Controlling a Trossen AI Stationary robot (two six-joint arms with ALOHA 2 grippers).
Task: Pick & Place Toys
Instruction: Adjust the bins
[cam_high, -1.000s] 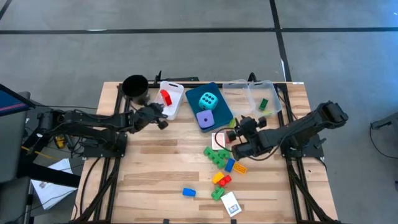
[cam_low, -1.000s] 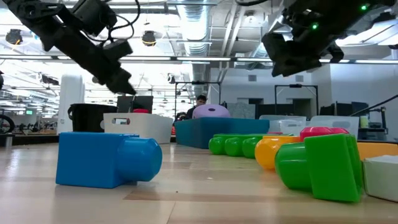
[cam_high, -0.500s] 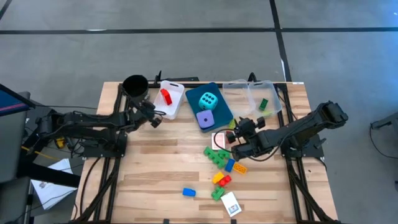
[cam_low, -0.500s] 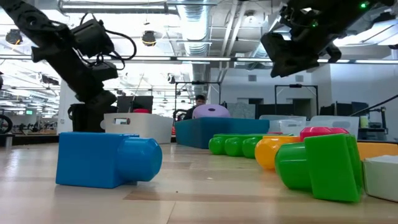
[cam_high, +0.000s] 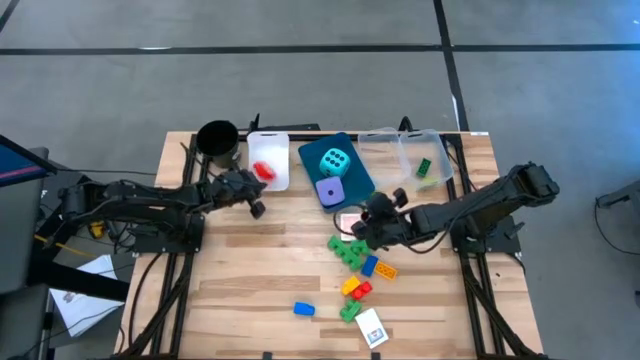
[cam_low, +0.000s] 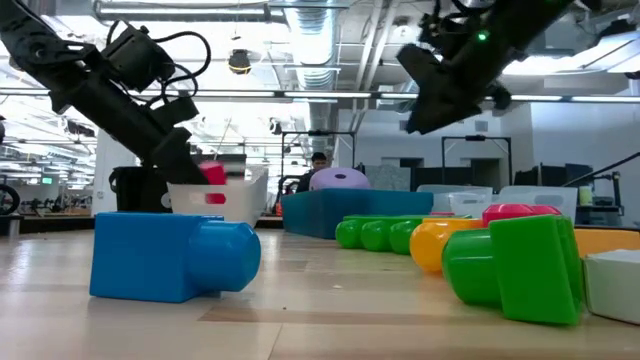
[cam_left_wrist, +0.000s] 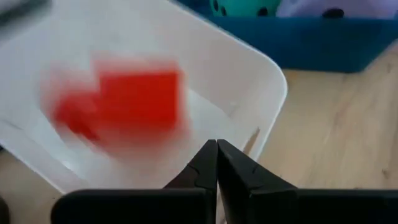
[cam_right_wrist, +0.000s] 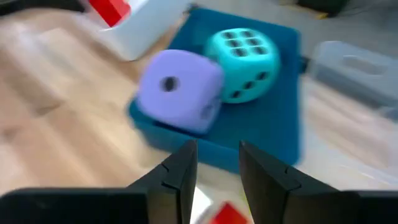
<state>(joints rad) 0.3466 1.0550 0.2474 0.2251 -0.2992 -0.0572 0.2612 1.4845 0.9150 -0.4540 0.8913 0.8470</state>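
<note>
Red brick (cam_left_wrist: 127, 102) in white bin (cam_left_wrist: 261, 81), beyond left fingers (cam_left_wrist: 205, 163)

The whole bench (cam_high: 250, 270) was seen from straight overhead. A second camera sat at bench-top level, looking across the bench into the room, very near a blue brick (cam_low: 170, 255). Each wrist camera looked forward past its own jaws, and the purple die (cam_right_wrist: 180, 90) was shared with the overhead view.
</note>
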